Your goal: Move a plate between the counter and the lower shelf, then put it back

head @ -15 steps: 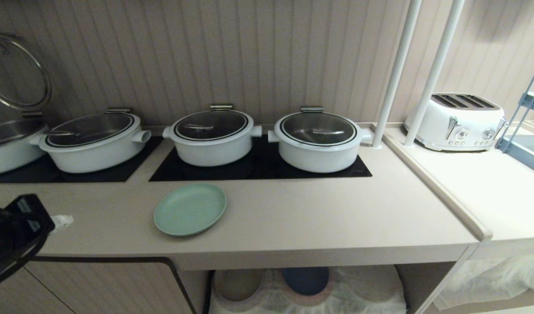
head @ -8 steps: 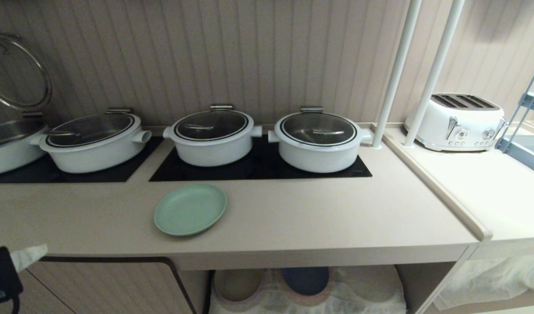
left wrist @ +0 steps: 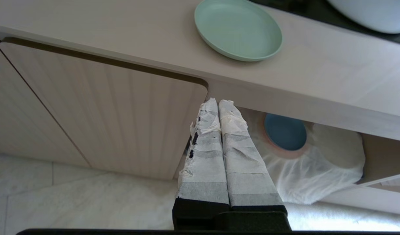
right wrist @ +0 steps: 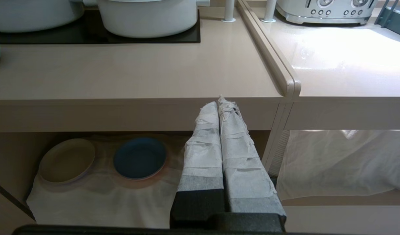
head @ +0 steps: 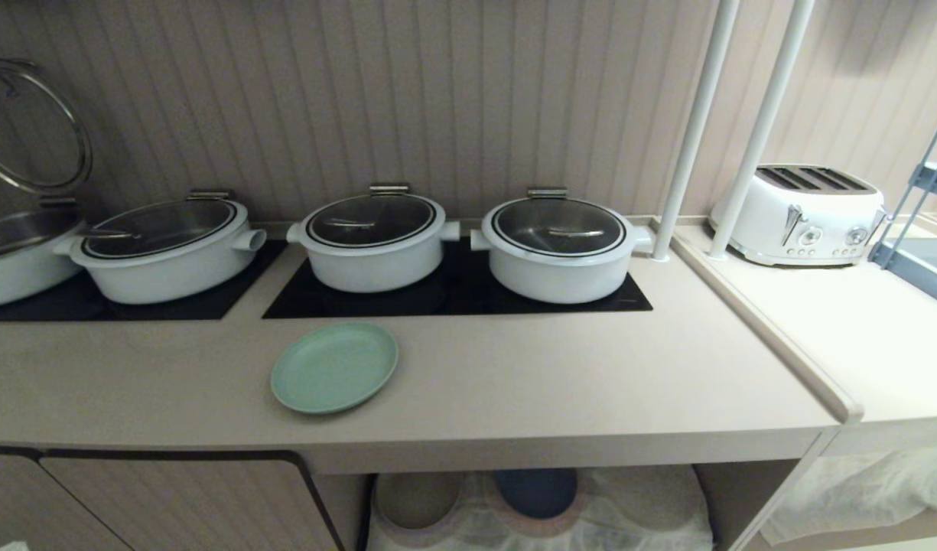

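The pale mint-green plate (head: pixel 334 367) lies flat on the beige counter (head: pixel 552 367), in front of the hob panels and apart from both grippers. In the left wrist view the plate (left wrist: pixel 238 29) sits above and beyond my left gripper (left wrist: pixel 218 102), which is shut and empty, low before the cabinet door under the counter's front edge (left wrist: pixel 317 114). My right gripper (right wrist: pixel 218 99) is shut and empty too, below the counter edge in front of the lower shelf (right wrist: pixel 98 195). The shelf's white cloth (head: pixel 636 520) shows under the counter.
Three lidded white pots (head: pixel 372 241) stand on the black hob panels behind the plate. A blue plate (head: pixel 535 490) and an off-white plate (head: pixel 417 497) lie on the shelf cloth. Two white poles (head: pixel 694 130) and a toaster (head: pixel 797 214) stand at the right.
My left gripper has drawn back, mostly level, from the far left out of the head view. The plate has not moved.
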Tool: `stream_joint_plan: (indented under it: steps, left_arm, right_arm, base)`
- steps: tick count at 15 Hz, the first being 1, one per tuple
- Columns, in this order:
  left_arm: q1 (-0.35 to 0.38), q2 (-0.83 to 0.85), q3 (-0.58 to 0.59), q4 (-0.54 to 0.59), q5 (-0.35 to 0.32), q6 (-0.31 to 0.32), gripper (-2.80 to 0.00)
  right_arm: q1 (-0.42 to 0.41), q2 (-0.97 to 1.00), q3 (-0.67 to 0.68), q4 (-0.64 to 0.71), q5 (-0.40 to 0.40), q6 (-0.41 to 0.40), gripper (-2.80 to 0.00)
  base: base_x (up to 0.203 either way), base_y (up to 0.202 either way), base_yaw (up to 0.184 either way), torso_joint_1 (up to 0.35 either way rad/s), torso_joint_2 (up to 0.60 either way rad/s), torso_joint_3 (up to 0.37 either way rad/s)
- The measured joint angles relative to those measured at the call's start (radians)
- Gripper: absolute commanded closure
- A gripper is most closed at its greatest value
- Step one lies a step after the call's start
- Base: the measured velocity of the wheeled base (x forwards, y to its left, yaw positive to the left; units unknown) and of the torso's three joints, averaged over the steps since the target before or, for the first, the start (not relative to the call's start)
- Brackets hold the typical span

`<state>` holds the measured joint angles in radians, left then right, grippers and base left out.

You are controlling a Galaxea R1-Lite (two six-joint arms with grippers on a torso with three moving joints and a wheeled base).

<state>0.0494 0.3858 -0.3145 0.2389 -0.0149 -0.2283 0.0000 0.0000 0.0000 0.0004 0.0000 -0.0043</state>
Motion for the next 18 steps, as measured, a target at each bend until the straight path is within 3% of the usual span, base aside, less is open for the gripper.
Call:
stream_joint_plan:
  steps: [3,6,8,12,15,18]
  left_arm:
    - [-0.029,-0.164,0.027,0.093,0.019,0.011,0.00]
    - [-0.047,-0.311,0.073,0.133,0.047,0.115,0.00]
    - [-0.049,-0.354,0.107,0.071,0.087,0.169,0.00]
    - [-0.051,-0.382,0.234,-0.177,0.154,0.167,0.00]
    - [-0.051,-0.385,0.281,-0.271,0.109,0.159,0.00]
    - [-0.051,-0.385,0.309,-0.250,0.035,0.236,0.00]
  right_arm:
    - [0.000,0.000,0.000,0.000,0.000,0.000,0.00]
    - [0.000,0.000,0.000,0.000,0.000,0.000,0.00]
    - [0.000,0.000,0.000,0.000,0.000,0.000,0.00]
    - [0.000,0.000,0.000,0.000,0.000,0.000,0.00]
    - [0.000,0.000,0.000,0.000,0.000,0.001,0.00]
    - [0.000,0.000,0.000,0.000,0.000,0.001,0.00]
  base:
    - [0.000,0.000,0.000,0.000,0.00,0.000]
    - [0.000,0.000,0.000,0.000,0.00,0.000]
    - [0.000,0.000,0.000,0.000,0.00,0.000]
    - [0.000,0.000,0.000,0.000,0.00,0.000]
    - [0.000,0.000,0.000,0.000,0.00,0.000]
    - [0.000,0.000,0.000,0.000,0.00,0.000]
